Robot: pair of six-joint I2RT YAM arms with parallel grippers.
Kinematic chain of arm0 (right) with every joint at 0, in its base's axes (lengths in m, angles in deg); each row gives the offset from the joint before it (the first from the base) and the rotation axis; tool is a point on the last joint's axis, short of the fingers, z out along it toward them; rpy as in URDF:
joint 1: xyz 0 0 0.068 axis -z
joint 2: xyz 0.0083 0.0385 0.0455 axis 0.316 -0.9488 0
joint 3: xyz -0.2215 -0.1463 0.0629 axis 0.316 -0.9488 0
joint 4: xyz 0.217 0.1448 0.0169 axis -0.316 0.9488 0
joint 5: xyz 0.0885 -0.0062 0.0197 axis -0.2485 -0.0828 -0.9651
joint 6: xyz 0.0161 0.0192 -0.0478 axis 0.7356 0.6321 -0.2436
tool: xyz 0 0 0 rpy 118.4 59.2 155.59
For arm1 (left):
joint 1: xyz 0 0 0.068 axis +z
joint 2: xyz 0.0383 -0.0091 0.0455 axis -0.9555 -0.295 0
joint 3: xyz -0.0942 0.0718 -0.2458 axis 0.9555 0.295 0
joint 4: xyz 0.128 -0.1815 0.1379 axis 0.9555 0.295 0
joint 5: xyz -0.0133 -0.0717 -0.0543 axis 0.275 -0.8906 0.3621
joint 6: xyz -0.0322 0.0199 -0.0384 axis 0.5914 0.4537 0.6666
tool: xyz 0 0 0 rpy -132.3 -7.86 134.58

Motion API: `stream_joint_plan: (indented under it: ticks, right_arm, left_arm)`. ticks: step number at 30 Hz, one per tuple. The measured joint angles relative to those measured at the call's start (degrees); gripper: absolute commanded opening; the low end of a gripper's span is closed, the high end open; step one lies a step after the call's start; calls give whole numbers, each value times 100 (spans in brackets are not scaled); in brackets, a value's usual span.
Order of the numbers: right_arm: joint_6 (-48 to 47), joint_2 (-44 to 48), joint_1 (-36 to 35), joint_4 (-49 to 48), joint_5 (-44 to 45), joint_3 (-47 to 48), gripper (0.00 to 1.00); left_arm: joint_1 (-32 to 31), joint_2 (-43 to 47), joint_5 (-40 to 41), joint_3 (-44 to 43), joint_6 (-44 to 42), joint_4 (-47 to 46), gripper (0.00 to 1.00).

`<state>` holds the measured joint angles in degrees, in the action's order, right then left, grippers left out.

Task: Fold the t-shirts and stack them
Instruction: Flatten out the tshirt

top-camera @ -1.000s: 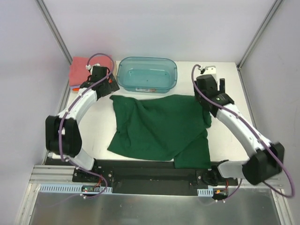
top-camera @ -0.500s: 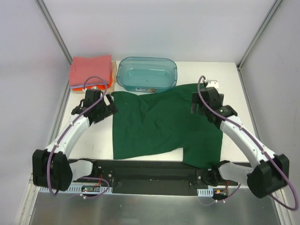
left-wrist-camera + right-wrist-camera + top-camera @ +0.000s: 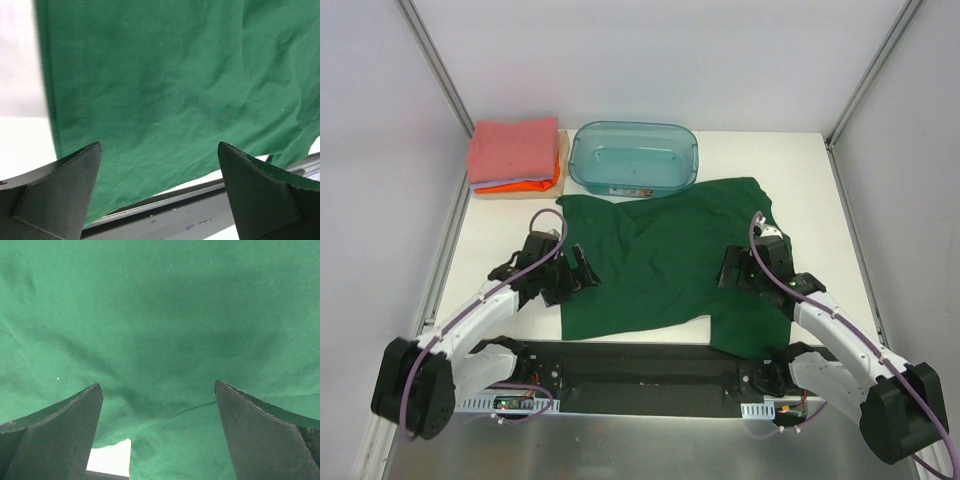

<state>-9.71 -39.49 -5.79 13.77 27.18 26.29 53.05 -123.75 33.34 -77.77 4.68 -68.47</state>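
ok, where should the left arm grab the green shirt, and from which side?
Probably the near-left corner of the green shirt, coming in from the left across the table: the edge lies flat and exposed there, and the open left gripper is close.

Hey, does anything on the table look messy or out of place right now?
Only the dark green cloth t-shirt: it lies unfolded, wrinkled and skewed, and its near right corner reaches onto the black mounting rail. The stack of folded shirts, salmon-pink on top, looks tidy.
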Motion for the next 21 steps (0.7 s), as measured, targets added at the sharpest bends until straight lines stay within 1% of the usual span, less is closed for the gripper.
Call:
stream_joint_plan:
  ticks: [4, 10, 14, 17, 21]
  right_arm:
    - [138, -302, 0, -175, -199, -116, 96]
    - [186, -1123, 0, -511, -308, -116, 96]
    - [160, -1628, 0, -686, -284, 107, 96]
    - [94, -2133, 0, -734, -264, 466, 96]
    - [11, -2758, 0, -833, -267, 964, 96]
  left_arm:
    - [-122, -955, -192, -37, 81, -494, 99]
    - [-109, -2155, -234, -715, 138, -916, 99]
    - [170, -2726, -293, -1123, 127, -1051, 99]
    - [509, -3082, -387, -1419, 127, -1099, 99]
    - [730, -3508, -339, -1882, 76, -1082, 99]
